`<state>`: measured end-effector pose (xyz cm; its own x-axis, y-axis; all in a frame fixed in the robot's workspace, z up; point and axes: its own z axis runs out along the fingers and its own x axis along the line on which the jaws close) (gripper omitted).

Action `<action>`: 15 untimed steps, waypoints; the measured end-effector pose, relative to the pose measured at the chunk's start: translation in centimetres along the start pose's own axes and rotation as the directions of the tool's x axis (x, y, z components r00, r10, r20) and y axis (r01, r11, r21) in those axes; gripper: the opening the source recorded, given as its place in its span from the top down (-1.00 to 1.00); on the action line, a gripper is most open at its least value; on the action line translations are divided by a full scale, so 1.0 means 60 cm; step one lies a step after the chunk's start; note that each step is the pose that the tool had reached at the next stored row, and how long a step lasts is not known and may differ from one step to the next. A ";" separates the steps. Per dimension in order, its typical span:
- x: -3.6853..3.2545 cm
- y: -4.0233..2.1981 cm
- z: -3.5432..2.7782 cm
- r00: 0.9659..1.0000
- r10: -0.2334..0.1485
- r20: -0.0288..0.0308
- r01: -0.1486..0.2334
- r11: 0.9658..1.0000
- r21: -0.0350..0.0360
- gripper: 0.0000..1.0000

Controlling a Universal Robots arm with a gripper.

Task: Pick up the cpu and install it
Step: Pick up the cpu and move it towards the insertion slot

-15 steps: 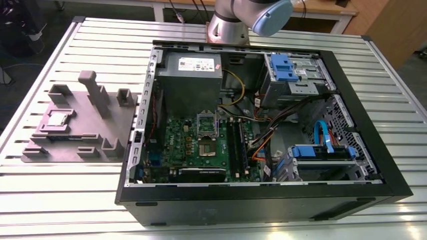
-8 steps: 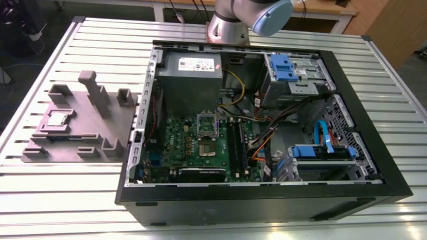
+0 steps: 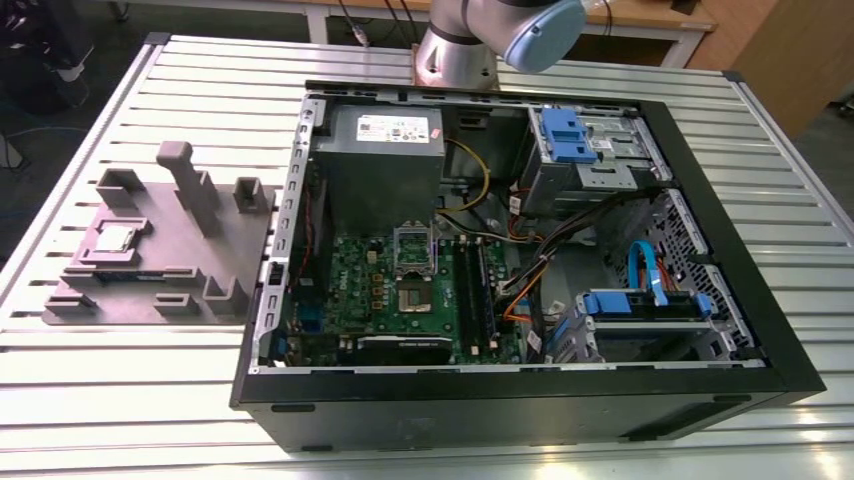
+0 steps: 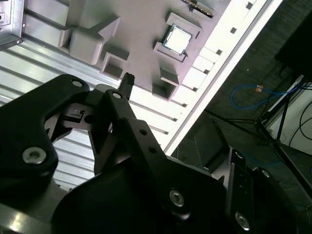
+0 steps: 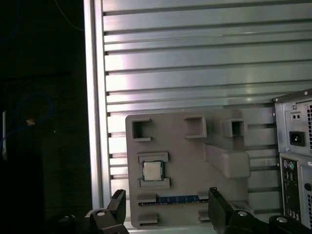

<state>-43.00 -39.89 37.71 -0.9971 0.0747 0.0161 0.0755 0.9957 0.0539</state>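
The small, flat, square silver-grey cpu (image 3: pixel 118 238) (image 4: pixel 176 39) (image 5: pixel 152 170) lies shiny side up in a shallow framed pocket of a grey moulded plastic holder (image 3: pixel 200 262) (image 4: pixel 141 29) (image 5: pixel 195 161). A narrow blue-green memory stick (image 5: pixel 178 199) lies in a slot just beside it. The holder rests on the slatted aluminium table (image 3: pixel 134 400) (image 5: pixel 195 48), at the exterior view's left of the open black computer case (image 3: pixel 534 405), whose green motherboard (image 3: pixel 380 300) carries a dark square socket (image 3: pixel 414 255). In the first wrist view the black gripper (image 5: pixel 167 207) hangs above the holder, apart from the cpu, its fingers (image 5: pixel 117 204) spread wide and holding nothing.
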 end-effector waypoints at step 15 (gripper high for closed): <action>0.013 -0.001 0.004 0.999 -0.034 -0.002 0.034 0.999 0.000 -0.54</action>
<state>-43.76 -39.89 37.48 -0.9990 0.0410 0.0160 0.0419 0.9977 0.0540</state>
